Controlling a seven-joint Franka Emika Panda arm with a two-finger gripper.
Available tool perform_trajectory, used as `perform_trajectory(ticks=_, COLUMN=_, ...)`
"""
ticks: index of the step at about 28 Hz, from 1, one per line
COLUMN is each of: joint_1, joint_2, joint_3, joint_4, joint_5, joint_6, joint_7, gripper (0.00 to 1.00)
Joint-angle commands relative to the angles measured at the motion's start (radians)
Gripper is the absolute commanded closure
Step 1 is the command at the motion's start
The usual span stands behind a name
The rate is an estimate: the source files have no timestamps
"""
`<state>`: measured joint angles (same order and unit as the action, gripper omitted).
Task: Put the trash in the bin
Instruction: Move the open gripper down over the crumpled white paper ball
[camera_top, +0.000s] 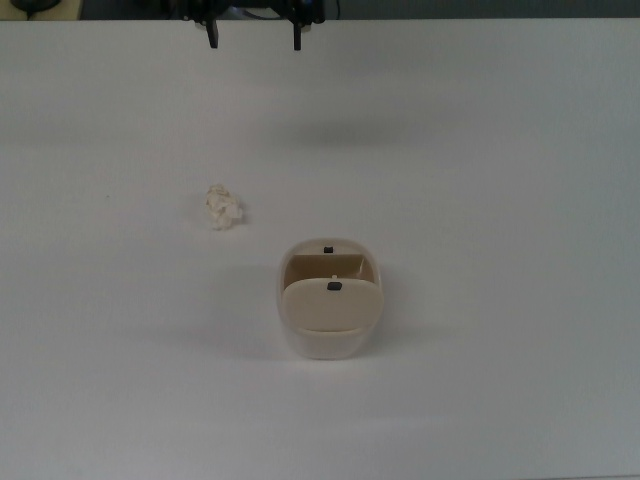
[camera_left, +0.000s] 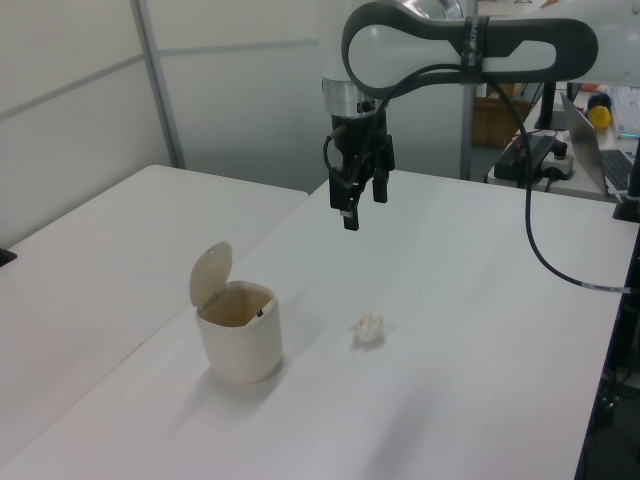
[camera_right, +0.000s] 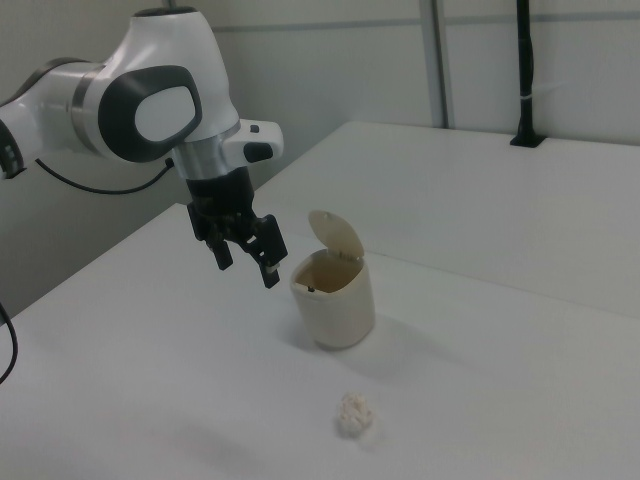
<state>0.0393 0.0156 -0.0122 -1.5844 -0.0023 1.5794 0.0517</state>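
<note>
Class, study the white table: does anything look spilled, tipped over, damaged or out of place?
Only the trash: a crumpled paper wad lying loose on the table, apart from the bin. The bin stands upright with its lid tipped open. Nothing is spilled or damaged.

— What does the arm (camera_right: 150, 105) look like?
— Glossy white rounded shells, with dark grey bands and panels at the joints. The last segment before the gripper ends in a silvery metal ring.
— And the gripper (camera_left: 362, 201)?
— Black all over, a blocky body with two slim straight black fingers (camera_right: 270, 272).
— Any cables?
— A black cable (camera_left: 535, 240) loops down from the arm in the left view; the same one hangs behind it in the right view.
</note>
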Motion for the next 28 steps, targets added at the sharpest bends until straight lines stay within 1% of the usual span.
perform_trajectory(ticks=1, joint_1=-0.001, joint_2=-0.014, joint_3=-0.031, joint_4=-0.008, joint_5=0.056, joint_6=-0.022, joint_7=0.010, gripper=0.00)
perform_trajectory(ticks=10, joint_1=-0.002, joint_2=0.000, joint_3=-0.031, joint_4=-0.014, joint_5=0.056, joint_6=-0.010, joint_7=0.002, gripper=0.00)
perform_trajectory(ticks=16, joint_1=-0.015, joint_2=0.090, joint_3=-0.031, joint_4=-0.022, joint_5=0.038, joint_6=0.027, joint_7=-0.004, gripper=0.00)
perform_trajectory(ticks=17, joint_1=-0.015, joint_2=0.102, joint_3=-0.031, joint_4=-0.031, joint_5=0.031, joint_6=0.045, joint_7=-0.004, gripper=0.00)
perform_trajectory(ticks=18, joint_1=-0.019, joint_2=0.118, joint_3=-0.031, joint_4=-0.060, joint_5=0.021, joint_6=0.092, joint_7=-0.010, gripper=0.00)
perform_trajectory(ticks=24, joint_1=-0.044, joint_2=0.125, joint_3=-0.031, joint_4=-0.201, joint_5=0.018, joint_6=0.261, joint_7=-0.101, gripper=0.00)
perform_trajectory(ticks=26, joint_1=-0.047, joint_2=0.136, joint_3=-0.031, joint_4=-0.223, joint_5=0.010, joint_6=0.287, joint_7=-0.104, gripper=0.00)
perform_trajectory(ticks=28, joint_1=-0.047, joint_2=0.158, joint_3=-0.031, joint_4=-0.230, joint_5=-0.014, joint_6=0.304, joint_7=-0.102, gripper=0.00)
